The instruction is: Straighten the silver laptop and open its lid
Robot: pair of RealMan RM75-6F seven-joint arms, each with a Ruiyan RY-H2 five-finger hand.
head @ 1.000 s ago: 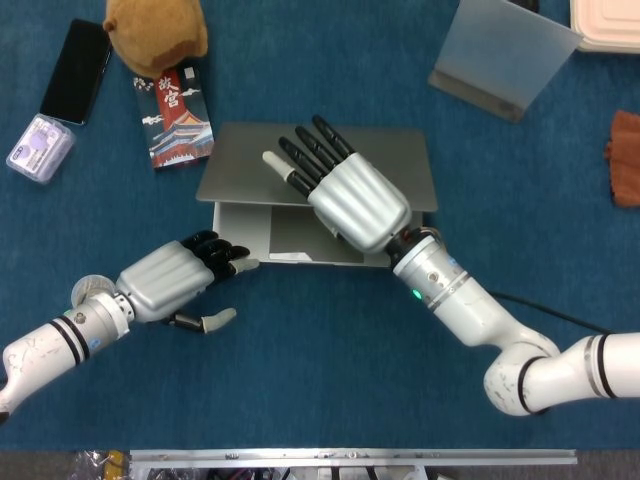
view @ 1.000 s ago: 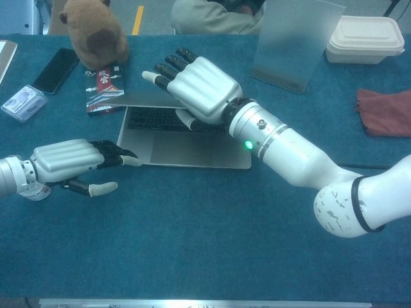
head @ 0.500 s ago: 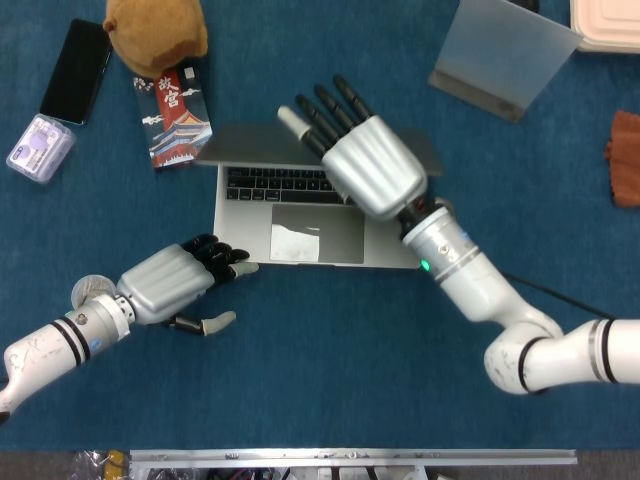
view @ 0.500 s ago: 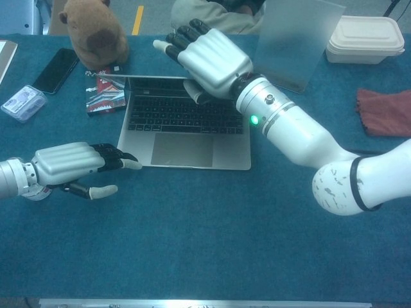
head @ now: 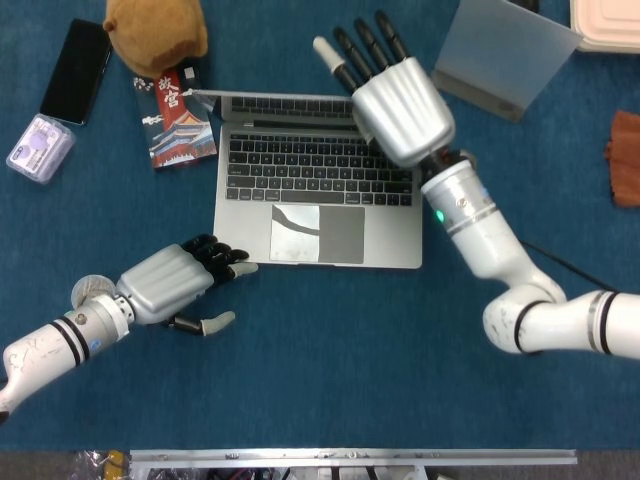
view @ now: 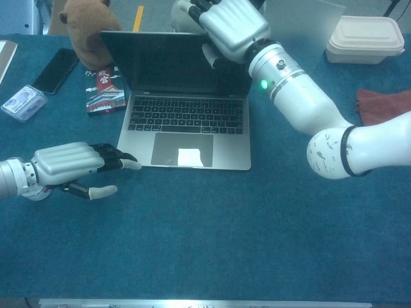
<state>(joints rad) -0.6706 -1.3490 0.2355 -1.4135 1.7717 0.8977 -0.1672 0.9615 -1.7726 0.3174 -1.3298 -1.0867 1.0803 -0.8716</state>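
The silver laptop (head: 320, 205) lies square on the blue table with its keyboard and trackpad showing. Its lid (view: 173, 61) stands about upright, dark screen facing me. My right hand (head: 400, 105) holds the lid's top right edge: its thumb lies on the screen side and its fingers (head: 365, 45) reach up over the back. In the chest view the same right hand (view: 234, 25) sits at the screen's upper right. My left hand (head: 165, 280) rests on the table, holding nothing, fingertips at the laptop's front left corner; the chest view shows this left hand (view: 67, 160) too.
A brown plush toy (head: 155, 30), a black phone (head: 75, 70), a printed booklet (head: 175, 115) and a small clear box (head: 40, 147) lie left of the laptop. A frosted stand (head: 505, 50) stands back right, with a white food container (view: 365, 35) and a red cloth (view: 385, 109).
My right hand has swung the lid up from partly open to about upright, moving away from me. The left hand has stayed at the front left corner.
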